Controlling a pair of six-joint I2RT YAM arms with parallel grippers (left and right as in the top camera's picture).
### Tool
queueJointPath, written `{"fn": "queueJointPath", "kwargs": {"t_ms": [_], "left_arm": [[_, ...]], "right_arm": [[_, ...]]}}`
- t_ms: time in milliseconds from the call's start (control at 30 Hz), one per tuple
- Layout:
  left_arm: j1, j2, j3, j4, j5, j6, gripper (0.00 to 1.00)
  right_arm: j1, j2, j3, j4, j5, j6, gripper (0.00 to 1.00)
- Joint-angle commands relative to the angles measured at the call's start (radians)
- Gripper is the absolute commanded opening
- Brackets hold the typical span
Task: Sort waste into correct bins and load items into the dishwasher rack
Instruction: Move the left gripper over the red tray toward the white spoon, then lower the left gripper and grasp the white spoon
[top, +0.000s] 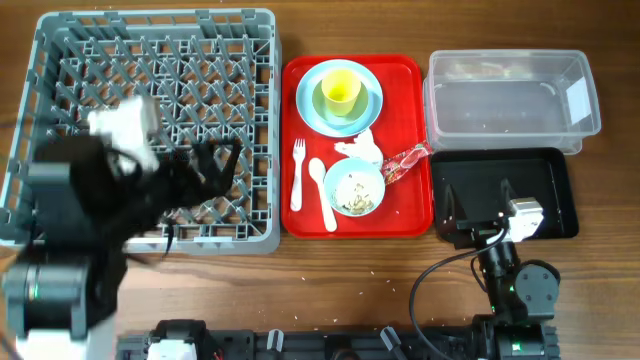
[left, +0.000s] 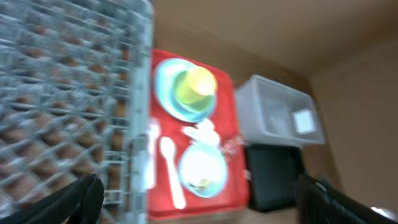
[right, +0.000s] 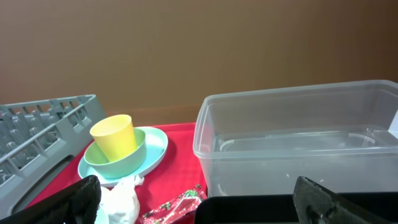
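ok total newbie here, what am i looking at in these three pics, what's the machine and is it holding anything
These are two robot arms at a table, each ending in a two-finger gripper. One picture looks straight down from above; the other two come from small cameras on each wrist, so the dark shapes at their bottom corners are that arm's own fingers.

From above, the left gripper hangs over the grey dishwasher rack, blurred, and the right gripper sits over the black tray. Both are open and hold nothing.

Between them lies a red serving tray with a blue plate carrying a bowl and a yellow cup, a second bowl with food crumbs, a white fork and spoon, a crumpled napkin and a red wrapper. Behind the black tray stands a clear tub.
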Motion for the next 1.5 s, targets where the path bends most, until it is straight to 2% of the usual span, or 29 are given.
{"fn": "queueJointPath", "kwargs": {"t_ms": [0, 33, 67, 100, 133, 167, 300, 367, 433, 500, 600, 900, 967, 1033, 1467], "left_arm": [[-0.006, 0.148, 0.035, -0.039, 0.281, -0.045, 0.97], [-0.016, 0.176, 0.035, -0.072, 0.278, -0.045, 0.91], [-0.032, 0.207, 0.034, -0.113, 0.258, -0.045, 0.78], [-0.065, 0.240, 0.034, -0.156, 0.200, -0.045, 0.42], [-0.107, 0.266, 0.034, -0.196, 0.116, -0.047, 0.18], [-0.153, 0.282, 0.034, -0.229, 0.014, -0.082, 0.17], [-0.403, 0.302, 0.028, -0.251, -0.330, -0.232, 0.17], [-0.534, 0.311, 0.025, -0.251, -0.477, -0.319, 0.22], [-0.631, 0.321, -0.006, -0.232, -0.586, -0.451, 0.22], [-0.707, 0.337, -0.063, -0.188, -0.638, -0.512, 0.24], [-0.742, 0.383, -0.109, -0.133, -0.638, -0.510, 0.24], [-0.743, 0.543, -0.115, -0.126, -0.634, -0.507, 0.25], [-0.743, 0.543, -0.115, -0.126, -0.628, -0.507, 0.52], [-0.743, 0.543, -0.115, -0.127, -0.591, -0.507, 0.58], [-0.743, 0.543, -0.115, -0.117, -0.559, -0.507, 0.57]], "right_arm": [[0.006, -0.003, -0.001, 0.004, 0.000, -0.014, 1.00], [0.006, -0.003, -0.001, 0.004, 0.000, -0.014, 1.00], [0.006, -0.003, -0.001, 0.004, 0.000, -0.014, 1.00], [0.006, -0.003, -0.001, 0.004, 0.000, -0.014, 1.00], [0.006, -0.003, -0.001, 0.004, 0.000, -0.014, 1.00], [0.006, -0.003, -0.001, 0.004, 0.000, -0.014, 1.00], [0.006, -0.003, -0.001, 0.004, 0.000, -0.013, 1.00], [0.006, -0.003, -0.001, 0.004, 0.000, -0.013, 1.00], [0.006, -0.003, -0.001, 0.004, 0.000, -0.014, 1.00], [0.006, -0.003, -0.001, 0.004, 0.000, -0.014, 1.00], [0.006, -0.003, -0.001, 0.004, 0.000, -0.014, 1.00], [0.006, -0.003, -0.001, 0.004, 0.000, -0.014, 1.00], [0.006, -0.003, -0.001, 0.004, 0.000, -0.014, 0.99], [0.006, -0.003, -0.001, 0.004, 0.000, -0.014, 1.00], [0.006, -0.003, -0.001, 0.004, 0.000, -0.014, 1.00]]}}
